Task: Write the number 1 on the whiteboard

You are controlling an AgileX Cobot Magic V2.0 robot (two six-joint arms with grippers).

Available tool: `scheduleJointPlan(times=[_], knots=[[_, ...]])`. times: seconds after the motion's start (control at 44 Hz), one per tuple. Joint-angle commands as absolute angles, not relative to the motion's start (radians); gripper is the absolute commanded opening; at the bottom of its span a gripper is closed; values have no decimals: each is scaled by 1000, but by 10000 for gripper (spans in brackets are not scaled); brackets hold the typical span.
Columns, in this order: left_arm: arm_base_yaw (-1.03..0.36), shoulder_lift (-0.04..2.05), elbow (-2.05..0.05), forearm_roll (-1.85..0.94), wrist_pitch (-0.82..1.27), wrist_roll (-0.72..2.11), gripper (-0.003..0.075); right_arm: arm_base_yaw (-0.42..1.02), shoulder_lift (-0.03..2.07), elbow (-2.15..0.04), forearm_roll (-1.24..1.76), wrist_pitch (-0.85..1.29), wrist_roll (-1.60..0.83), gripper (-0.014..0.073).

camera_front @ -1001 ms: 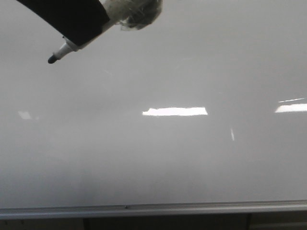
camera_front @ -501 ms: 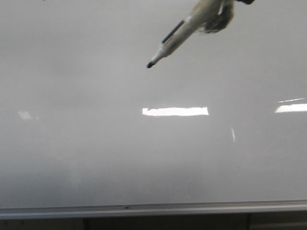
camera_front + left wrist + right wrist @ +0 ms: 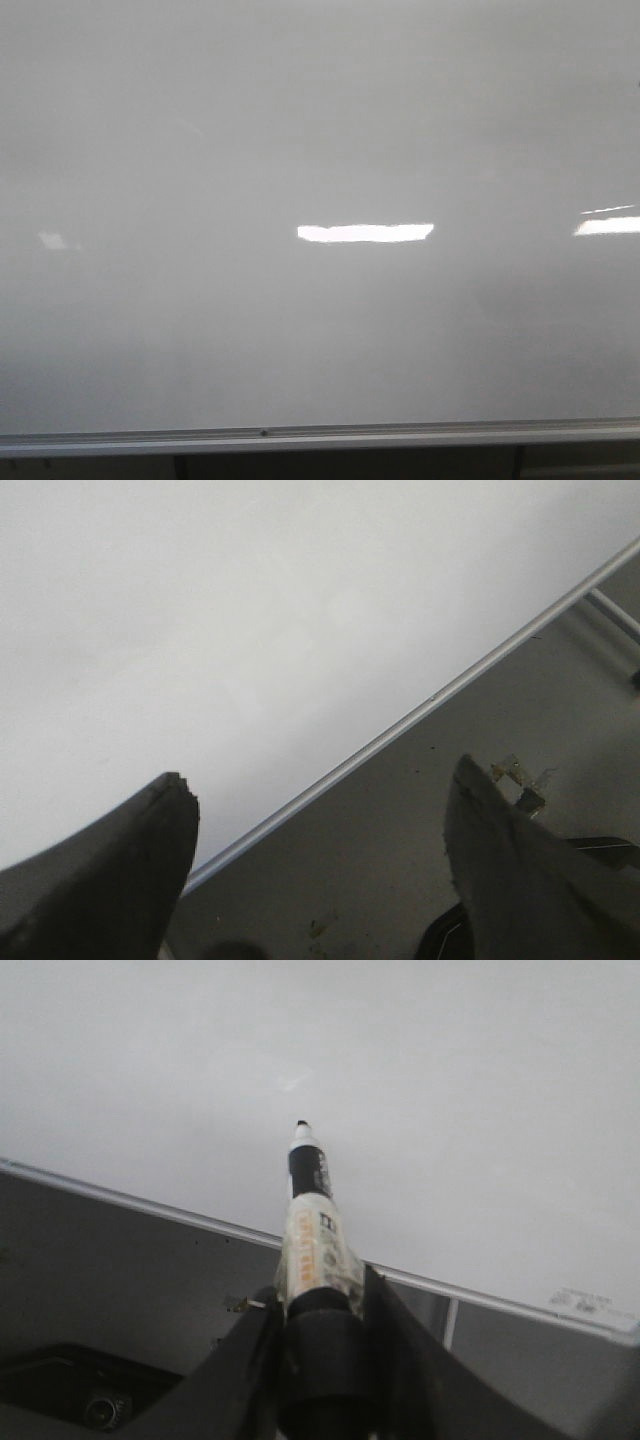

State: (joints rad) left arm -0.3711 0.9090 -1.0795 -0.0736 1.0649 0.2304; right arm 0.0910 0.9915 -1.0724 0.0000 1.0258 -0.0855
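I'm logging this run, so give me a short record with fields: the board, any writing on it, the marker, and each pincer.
whiteboard: fills the front view, silver frame rail along its lower edge
writing: no stroke visible on the board in any view
marker: uncapped, tip pointing toward the board; contact cannot be told
right pincer: shut on the marker
left pincer: open, holding nothing
reflection: bright white bar, not ink
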Motion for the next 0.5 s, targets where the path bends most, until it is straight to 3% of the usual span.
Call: scheduleJointPlan(times=[0.0,0.205,0.478], knots=[[-296,869,-1054,-80,1008,196,504,4,927,-1024,0,925,-8,13],[-194,837,-990,-82,957,196,503,-44,869,-870,28,753,15,13],[-189,837,-988,-82,938,196,503,-44,912,-863,45,526,19,13]])
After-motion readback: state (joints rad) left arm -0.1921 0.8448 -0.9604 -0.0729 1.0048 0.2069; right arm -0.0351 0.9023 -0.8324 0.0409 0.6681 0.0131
